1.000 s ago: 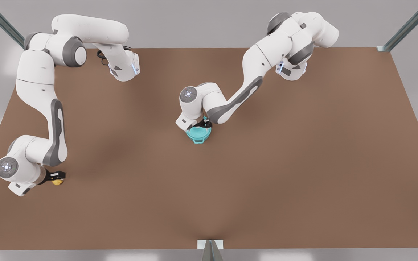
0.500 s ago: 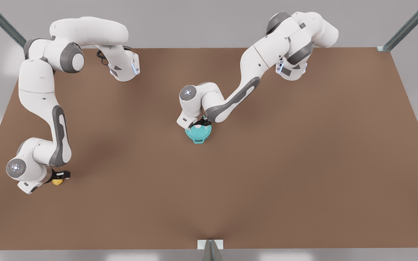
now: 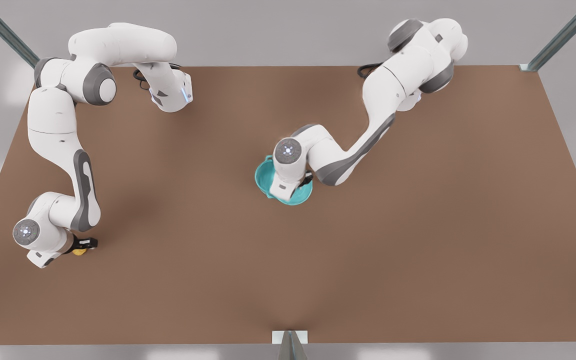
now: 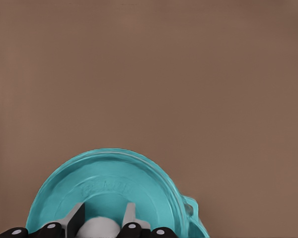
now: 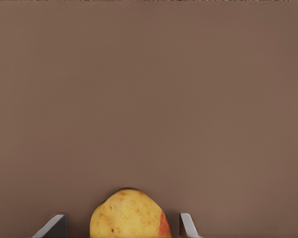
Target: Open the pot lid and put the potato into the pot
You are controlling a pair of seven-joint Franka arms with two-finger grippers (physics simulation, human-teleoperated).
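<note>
The teal pot (image 3: 263, 176) stands mid-table, partly under my left arm's wrist. My left gripper (image 4: 103, 220) is shut on the white knob (image 4: 98, 230) of the pot lid (image 4: 109, 181). The teal lid (image 3: 302, 196) is held off the pot, shifted toward the front view's right so that it overlaps the pot's rim. A bit of the pot (image 4: 192, 210) shows past the lid's edge. The yellow potato (image 5: 129, 213) lies on the table near the front view's left edge. My right gripper (image 5: 121, 225) is open, with a finger (image 5: 54, 225) on each side of the potato (image 3: 79, 251) and not touching it.
The brown table (image 3: 418, 225) stretches wide toward the front view's right and front. A metal bracket (image 3: 290, 340) sits at the front edge. Frame posts rise at the back corners.
My left gripper has carried the lid off the pot toward the front view's right, its wrist turning. The right arm shifted slightly over the potato.
</note>
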